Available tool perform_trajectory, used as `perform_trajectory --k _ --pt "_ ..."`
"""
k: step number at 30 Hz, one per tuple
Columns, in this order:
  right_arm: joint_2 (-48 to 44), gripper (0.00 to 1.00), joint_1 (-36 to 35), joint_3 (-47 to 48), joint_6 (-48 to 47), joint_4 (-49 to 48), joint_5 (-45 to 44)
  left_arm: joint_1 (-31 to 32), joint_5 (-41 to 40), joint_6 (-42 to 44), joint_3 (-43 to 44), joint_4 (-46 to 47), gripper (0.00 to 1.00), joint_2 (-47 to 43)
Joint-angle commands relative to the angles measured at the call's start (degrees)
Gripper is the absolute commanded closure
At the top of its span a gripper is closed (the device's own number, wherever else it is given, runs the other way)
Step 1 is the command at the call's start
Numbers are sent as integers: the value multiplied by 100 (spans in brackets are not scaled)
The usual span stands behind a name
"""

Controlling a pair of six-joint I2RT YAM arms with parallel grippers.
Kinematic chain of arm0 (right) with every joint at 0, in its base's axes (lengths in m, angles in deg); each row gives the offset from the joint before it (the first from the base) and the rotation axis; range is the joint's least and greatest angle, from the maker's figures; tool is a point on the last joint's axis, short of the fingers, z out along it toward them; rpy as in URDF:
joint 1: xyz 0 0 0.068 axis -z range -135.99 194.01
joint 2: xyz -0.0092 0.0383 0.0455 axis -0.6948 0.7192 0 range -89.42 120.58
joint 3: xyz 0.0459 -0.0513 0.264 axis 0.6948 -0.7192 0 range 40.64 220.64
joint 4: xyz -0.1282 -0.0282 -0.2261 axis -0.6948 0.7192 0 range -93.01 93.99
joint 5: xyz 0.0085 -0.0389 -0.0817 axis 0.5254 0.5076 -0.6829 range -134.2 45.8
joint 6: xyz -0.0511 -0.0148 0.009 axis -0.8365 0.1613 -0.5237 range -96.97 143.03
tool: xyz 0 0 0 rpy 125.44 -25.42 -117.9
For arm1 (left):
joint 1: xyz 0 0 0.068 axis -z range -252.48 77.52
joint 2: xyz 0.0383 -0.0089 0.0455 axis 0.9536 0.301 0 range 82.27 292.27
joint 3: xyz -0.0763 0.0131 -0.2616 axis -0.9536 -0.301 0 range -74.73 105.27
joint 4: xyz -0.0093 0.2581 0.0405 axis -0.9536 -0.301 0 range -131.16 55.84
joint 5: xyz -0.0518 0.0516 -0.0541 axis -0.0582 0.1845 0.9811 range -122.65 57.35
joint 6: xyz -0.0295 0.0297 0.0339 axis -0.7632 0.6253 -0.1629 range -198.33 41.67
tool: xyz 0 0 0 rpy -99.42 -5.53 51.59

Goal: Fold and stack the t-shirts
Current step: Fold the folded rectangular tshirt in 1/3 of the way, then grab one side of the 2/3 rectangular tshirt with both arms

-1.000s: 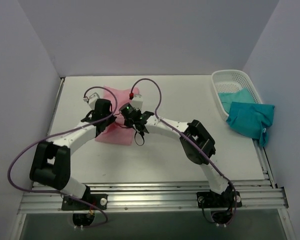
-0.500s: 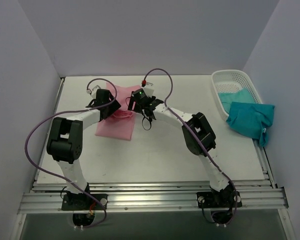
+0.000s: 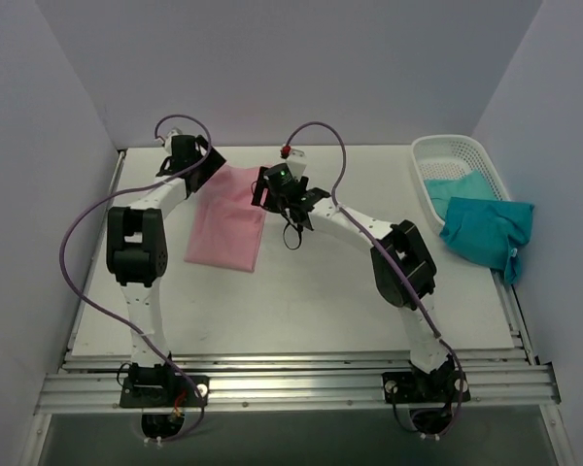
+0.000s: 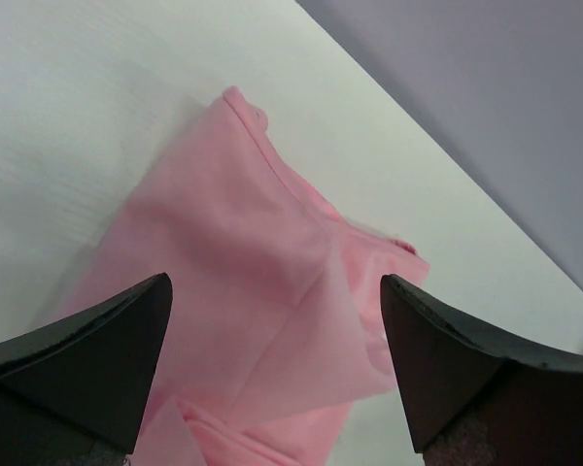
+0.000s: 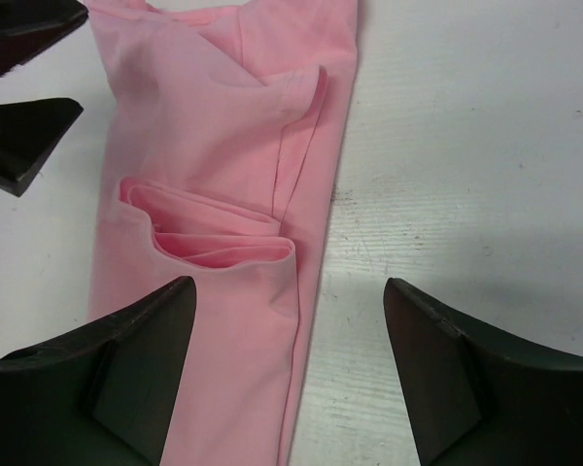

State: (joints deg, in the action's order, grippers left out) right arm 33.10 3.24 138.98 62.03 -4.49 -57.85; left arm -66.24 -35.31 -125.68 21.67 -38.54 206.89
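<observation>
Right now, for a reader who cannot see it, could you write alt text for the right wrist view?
A light pink t-shirt, folded into a long strip with loose layers showing, lies on the white table. The right gripper hovers open over its edge, holding nothing; the left gripper, also open, is at the upper left corner.

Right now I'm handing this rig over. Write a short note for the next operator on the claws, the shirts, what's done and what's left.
Left claw: open, empty, at the pink t-shirt's far end.
Right claw: open, empty, over that shirt's right edge.
Done: pink t-shirt lies on the table, folded lengthwise into a strip.
Teal t-shirts: bunched in and over the white basket.
Left: finish pink, fold teal, stack.
</observation>
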Motion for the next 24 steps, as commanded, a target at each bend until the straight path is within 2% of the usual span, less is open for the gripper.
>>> perform_trajectory --k 1,3,4,5,6,7,11,16,24 --pt "-544 27 52 -236 -147 -212 -15 -210 239 86 599 -395 5 292" --pt "-685 27 52 -464 -165 -283 11 -255 135 68 119 -75 5 -111" --pt "-720 27 61 -535 -165 -292 3 -246 -58 68 -598 102 5 -644" --pt "-816 27 61 -623 -148 -292 3 -237 -147 51 -944 209 4 -936" --pt "-870 27 70 -850 -139 -335 3 -237 -226 16 -1252 245 4 -1418" --pt "-1009 27 78 -1017 -113 -405 37 -246 -314 -98 -1838 227 4 -1631" --pt "-1475 28 87 -2151 255 -1151 178 -237 -385 -300 -3166 342 5 -2476" --pt "-1854 29 70 -3354 582 -1574 222 -141 -701 -389 -4233 333 7 -3469" --pt "-1942 30 -641 -4148 1047 -2190 187 0 -1219 -810 -5736 324 7 -4796"
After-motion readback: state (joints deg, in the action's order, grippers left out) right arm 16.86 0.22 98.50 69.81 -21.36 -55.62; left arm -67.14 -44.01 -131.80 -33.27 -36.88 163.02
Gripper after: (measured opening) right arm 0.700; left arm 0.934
